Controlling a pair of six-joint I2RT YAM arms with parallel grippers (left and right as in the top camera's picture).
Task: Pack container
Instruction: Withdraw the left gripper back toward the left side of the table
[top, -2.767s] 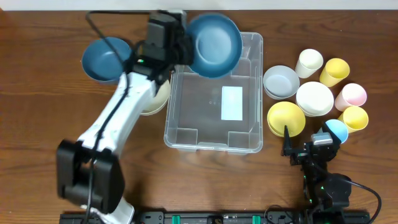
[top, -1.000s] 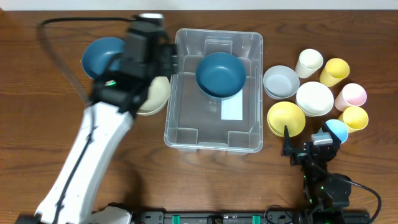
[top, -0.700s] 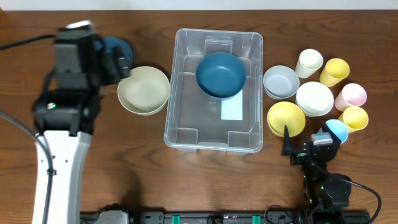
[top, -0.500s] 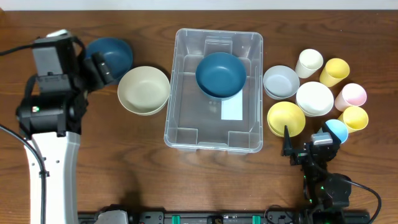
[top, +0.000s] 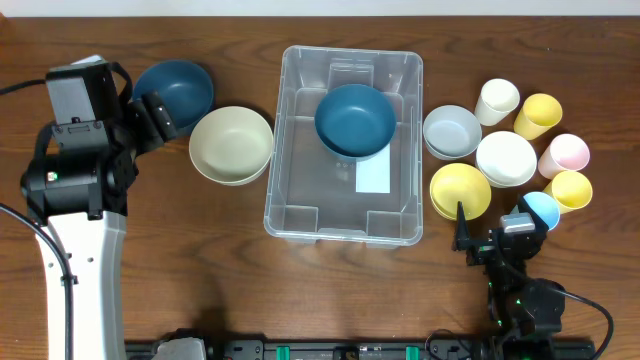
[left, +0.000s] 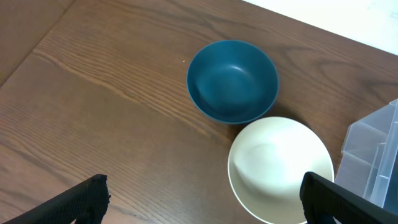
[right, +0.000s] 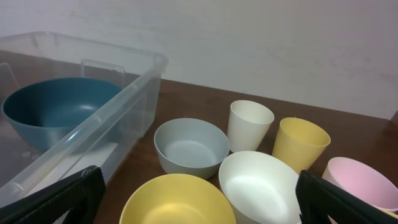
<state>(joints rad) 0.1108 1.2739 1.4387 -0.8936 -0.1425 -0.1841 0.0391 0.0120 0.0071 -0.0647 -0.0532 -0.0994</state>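
Observation:
The clear container (top: 300, 190) stands mid-table with a white label on its bottom. One dark blue bowl (top: 354, 120) rests inside it, toward the far end. My left gripper (top: 155, 113) hovers open and empty at the far left, well apart from the bin. Its view shows a second dark blue bowl (left: 232, 81), a cream bowl (left: 280, 168) and the container's corner (left: 373, 155) ahead of it. My right gripper (top: 497, 222) is open and empty near the front right. It looks over a yellow bowl (right: 177, 202) toward the grey and white bowls and the cups.
Left of the bin lie the second blue bowl (top: 180, 88) and the cream bowl (top: 231, 145). To its right stand a grey bowl (top: 451, 131), a white bowl (top: 506, 158), a yellow bowl (top: 460, 190) and several cups, including a pink cup (top: 565, 153) and a blue cup (top: 541, 209).
The left arm let the blue bowl go inside the container, then swung away to the far left with its jaws wide. The right arm has not moved.

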